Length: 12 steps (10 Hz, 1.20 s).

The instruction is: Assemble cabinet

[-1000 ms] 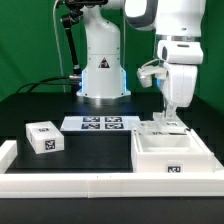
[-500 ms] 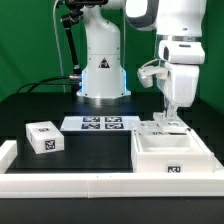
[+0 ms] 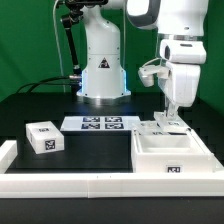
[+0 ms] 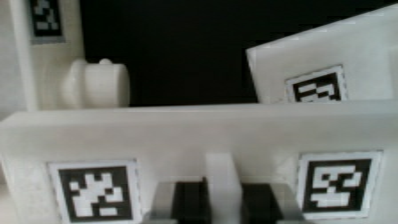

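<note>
Jaws straddle the tagged panel (image 4: 196, 135) edge; whether the gripper (image 4: 222, 200) is clamped or just touching, I cannot tell. Exterior view's left: drawer block (image 3: 42, 138) parked clear. Centre: marker board (image 3: 102, 123). Right: cabinet frame (image 3: 172, 155) under the arm, probably for seating the panel.

No legible words or numbers — only black-and-white fiducial tags (image 4: 93, 190) on the cabinet parts (image 3: 172, 158) and the marker board (image 3: 100, 123)
</note>
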Available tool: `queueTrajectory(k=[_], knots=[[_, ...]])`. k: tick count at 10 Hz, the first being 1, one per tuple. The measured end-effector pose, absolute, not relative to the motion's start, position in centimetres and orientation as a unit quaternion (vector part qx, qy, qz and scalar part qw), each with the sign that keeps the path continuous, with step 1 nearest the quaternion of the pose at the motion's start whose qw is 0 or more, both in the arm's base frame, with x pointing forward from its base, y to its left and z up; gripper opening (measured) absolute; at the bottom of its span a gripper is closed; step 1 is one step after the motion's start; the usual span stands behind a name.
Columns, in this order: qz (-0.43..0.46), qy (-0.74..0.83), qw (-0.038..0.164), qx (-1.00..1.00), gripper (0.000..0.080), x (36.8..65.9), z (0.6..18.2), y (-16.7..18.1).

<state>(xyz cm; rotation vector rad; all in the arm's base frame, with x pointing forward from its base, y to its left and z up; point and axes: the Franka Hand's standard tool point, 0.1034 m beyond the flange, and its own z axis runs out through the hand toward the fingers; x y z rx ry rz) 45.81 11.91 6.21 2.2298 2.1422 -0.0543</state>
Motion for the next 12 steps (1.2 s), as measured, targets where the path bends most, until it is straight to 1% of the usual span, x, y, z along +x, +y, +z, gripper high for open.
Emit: queueTrajectory(k=[3,7,11,12], knots=[[-0.02,0.691,0.022,0.722,0.0068,45.87,5.81,11.74],[-0.016,0.687,0.025,0.726,0.0068,46.28,6.13,11.98],[-0.012,0.686,0.022,0.727,0.0068,46.19,5.63,11.99],[-0.011,0.685,0.024,0.728,0.0068,46.78,5.81,12.0]])
